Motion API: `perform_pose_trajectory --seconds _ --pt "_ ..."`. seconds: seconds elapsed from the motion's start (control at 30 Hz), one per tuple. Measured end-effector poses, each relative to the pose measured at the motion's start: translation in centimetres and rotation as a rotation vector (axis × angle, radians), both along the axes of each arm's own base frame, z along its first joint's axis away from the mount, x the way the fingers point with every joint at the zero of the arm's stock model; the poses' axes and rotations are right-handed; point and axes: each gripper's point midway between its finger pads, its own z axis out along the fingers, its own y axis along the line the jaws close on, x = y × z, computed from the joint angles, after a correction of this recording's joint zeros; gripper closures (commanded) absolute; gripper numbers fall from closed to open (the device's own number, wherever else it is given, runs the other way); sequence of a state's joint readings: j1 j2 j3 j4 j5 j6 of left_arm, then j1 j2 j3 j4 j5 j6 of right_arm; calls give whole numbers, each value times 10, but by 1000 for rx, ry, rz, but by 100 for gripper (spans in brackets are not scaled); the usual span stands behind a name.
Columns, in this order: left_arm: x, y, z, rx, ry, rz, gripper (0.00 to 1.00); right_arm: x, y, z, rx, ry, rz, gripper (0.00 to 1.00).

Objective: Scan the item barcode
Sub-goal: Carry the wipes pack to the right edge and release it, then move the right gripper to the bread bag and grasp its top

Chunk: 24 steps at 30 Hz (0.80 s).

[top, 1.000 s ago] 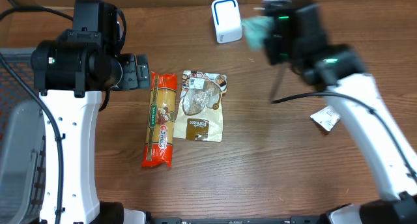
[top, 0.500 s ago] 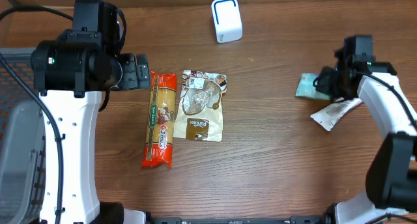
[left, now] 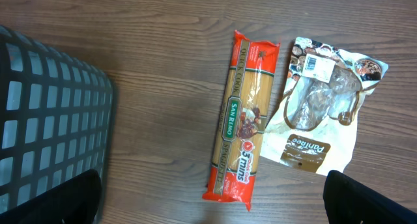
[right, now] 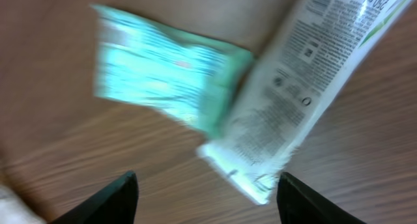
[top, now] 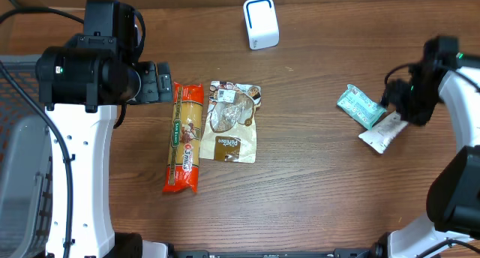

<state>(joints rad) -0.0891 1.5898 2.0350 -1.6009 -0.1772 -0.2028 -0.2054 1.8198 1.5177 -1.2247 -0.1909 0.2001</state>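
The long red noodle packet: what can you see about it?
The noodle packet is long and narrow, made of shiny red-orange plastic, with a clear window showing pale spaghetti, a green strip and a "3 mins" badge. It lies flat on the wooden table, close beside a brown-and-white pouch; whether they touch is unclear. Nothing holds it.

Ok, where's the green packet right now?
In the overhead view, the green packet lies flat on the right side of the table, with its lower right end touching the white sachet.
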Motion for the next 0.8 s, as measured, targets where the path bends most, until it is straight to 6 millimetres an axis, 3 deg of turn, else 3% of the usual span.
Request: perform_pose_trajectory --seconds 0.07,0.17,0.33,0.5,0.8 --pt "0 0 0 0 0 0 0 15 22 19 77 -72 57 24" --pt "0 0 0 0 0 0 0 29 67 30 193 -155 178 9" --pt "0 0 0 0 0 0 0 33 148 31 290 -233 387 10" --pt "0 0 0 0 0 0 0 23 215 12 342 -278 520 12" --pt "0 0 0 0 0 0 0 14 283 -30 382 -315 600 16"
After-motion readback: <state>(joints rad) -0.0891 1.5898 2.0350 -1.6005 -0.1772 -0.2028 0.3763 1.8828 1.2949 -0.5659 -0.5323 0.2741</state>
